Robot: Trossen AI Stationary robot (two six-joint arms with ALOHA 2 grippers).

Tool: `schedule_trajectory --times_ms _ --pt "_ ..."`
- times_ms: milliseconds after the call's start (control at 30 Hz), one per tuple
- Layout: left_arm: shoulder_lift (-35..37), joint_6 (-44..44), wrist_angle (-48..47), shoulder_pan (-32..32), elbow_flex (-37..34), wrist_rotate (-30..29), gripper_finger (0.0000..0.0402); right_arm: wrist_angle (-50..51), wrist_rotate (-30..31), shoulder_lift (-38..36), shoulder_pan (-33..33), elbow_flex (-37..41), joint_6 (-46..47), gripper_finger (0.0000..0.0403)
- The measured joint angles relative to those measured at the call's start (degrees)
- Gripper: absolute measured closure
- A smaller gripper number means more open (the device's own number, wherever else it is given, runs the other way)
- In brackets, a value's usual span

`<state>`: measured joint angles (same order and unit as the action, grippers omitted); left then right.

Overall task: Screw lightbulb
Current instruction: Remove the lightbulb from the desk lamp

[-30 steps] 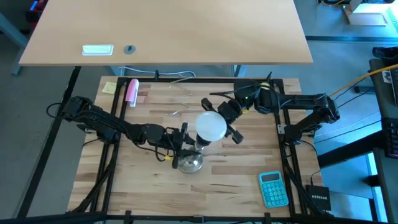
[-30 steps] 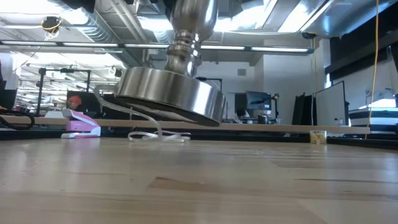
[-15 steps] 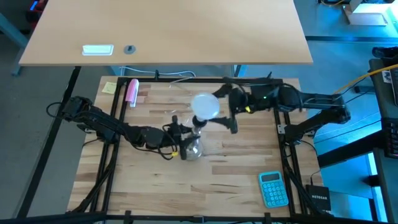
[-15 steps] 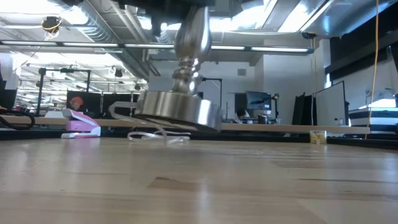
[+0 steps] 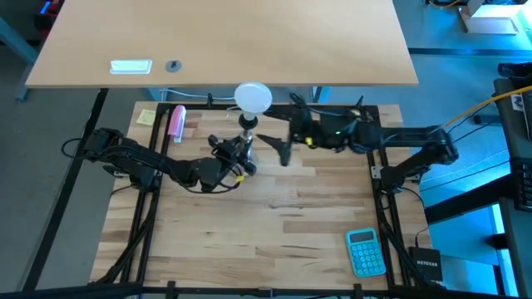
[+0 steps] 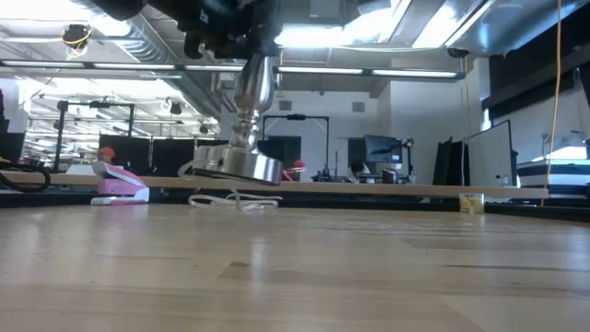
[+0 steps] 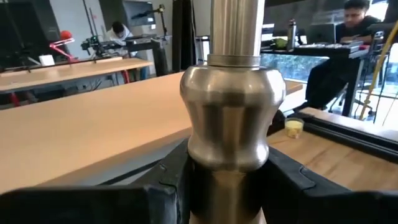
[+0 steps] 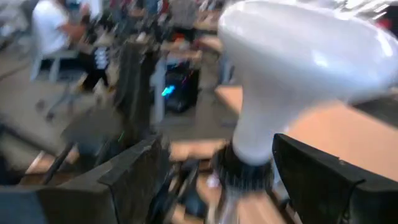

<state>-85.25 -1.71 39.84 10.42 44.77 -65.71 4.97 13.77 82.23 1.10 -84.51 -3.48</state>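
The left end effector (image 5: 235, 155) is clamped on the shiny metal socket stand (image 7: 231, 118), its fingers (image 7: 163, 186) pressing both sides of the stem. The stand is lifted and tilted, its round base (image 6: 232, 167) clear of the wooden surface (image 5: 274, 224). The single lightbulb (image 5: 253, 97) sits atop it, near the surface's far edge. The right end effector (image 5: 278, 143) has its fingers apart beside the bulb's neck, seemingly not touching. Around: one pink stapler (image 5: 176, 121), one yellow note (image 5: 146, 116), one teal calculator (image 5: 365, 252).
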Motion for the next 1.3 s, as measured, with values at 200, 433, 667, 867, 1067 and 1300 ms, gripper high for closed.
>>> schedule_trajectory --times_ms 200,433,667,867,1067,1300 --pt "0.0 -0.3 0.2 1.2 0.0 0.3 0.0280 -11.9 7.4 6.8 0.0 0.0 -2.9 0.0095" --pt "0.0 -1.7 0.4 2.8 0.0 0.4 0.0280 -16.0 9.7 8.1 0.0 0.0 -3.0 0.0095" --pt "0.0 -1.4 0.3 3.5 0.0 0.4 0.0280 -15.6 9.1 8.0 0.0 0.0 -2.8 0.0161" --pt "-0.1 -2.4 -0.2 3.8 0.0 0.5 0.0280 -13.3 1.5 7.3 0.1 0.0 -0.6 0.0253" --pt "0.1 -1.9 0.4 4.8 0.0 8.3 0.0280 -9.1 -10.4 5.0 0.0 0.0 0.4 0.0253" --pt "0.7 -2.4 1.9 4.1 0.0 40.9 0.0280 -4.7 -39.5 2.2 -2.0 -0.1 0.1 0.0253"
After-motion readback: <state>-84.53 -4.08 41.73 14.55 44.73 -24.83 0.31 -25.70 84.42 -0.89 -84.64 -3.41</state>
